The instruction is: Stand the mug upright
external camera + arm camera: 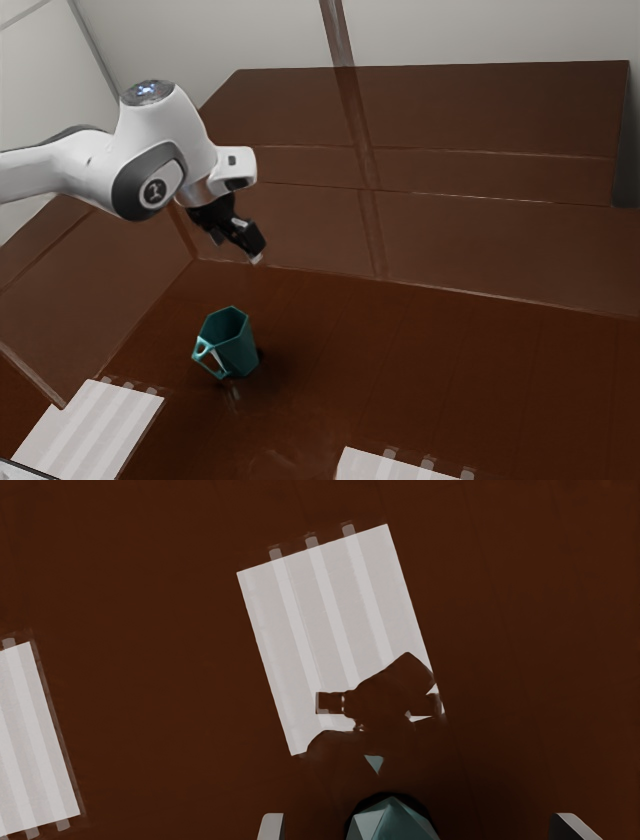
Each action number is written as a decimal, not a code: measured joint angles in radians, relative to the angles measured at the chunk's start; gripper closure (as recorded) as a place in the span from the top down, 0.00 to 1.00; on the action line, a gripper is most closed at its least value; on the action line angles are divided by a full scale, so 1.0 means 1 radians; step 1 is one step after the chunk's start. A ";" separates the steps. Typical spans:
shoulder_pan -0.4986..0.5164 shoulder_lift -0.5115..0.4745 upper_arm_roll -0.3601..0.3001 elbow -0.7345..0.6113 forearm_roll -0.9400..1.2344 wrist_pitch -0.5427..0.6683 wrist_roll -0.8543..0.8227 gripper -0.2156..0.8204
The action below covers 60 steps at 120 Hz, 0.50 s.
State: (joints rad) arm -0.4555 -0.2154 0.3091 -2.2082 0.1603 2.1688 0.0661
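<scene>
The gripper (243, 246) hangs in the air above the table, higher than the teal mug (230, 345) and apart from it. Faceted sides and a dark hollow mark the mug, whose mouth faces upward in the exterior view and whose handle points to that view's lower left; whether it stands flat or leans, I cannot tell. In the wrist view the gripper (417, 826) has its fingers wide apart, and part of the mug (392, 822) appears below and between them, untouched. Its mouth is hidden there.
The glossy brown table (440, 380) carries bright striped patches, one (95, 430) at the exterior view's lower left and another (385, 468) at its bottom edge. A dark arm-shaped reflection crosses one bright patch (325, 615) in the wrist view. Brown panels (480, 240) rise behind the table.
</scene>
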 joint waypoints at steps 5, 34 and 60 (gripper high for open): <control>0.005 0.006 0.000 0.047 0.000 -0.025 0.004 0.77; 0.035 0.057 0.001 0.326 0.003 -0.222 0.022 0.79; 0.107 0.107 -0.024 0.523 0.011 -0.378 0.035 0.79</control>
State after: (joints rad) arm -0.3485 -0.1087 0.2848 -1.6855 0.1716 1.7909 0.1007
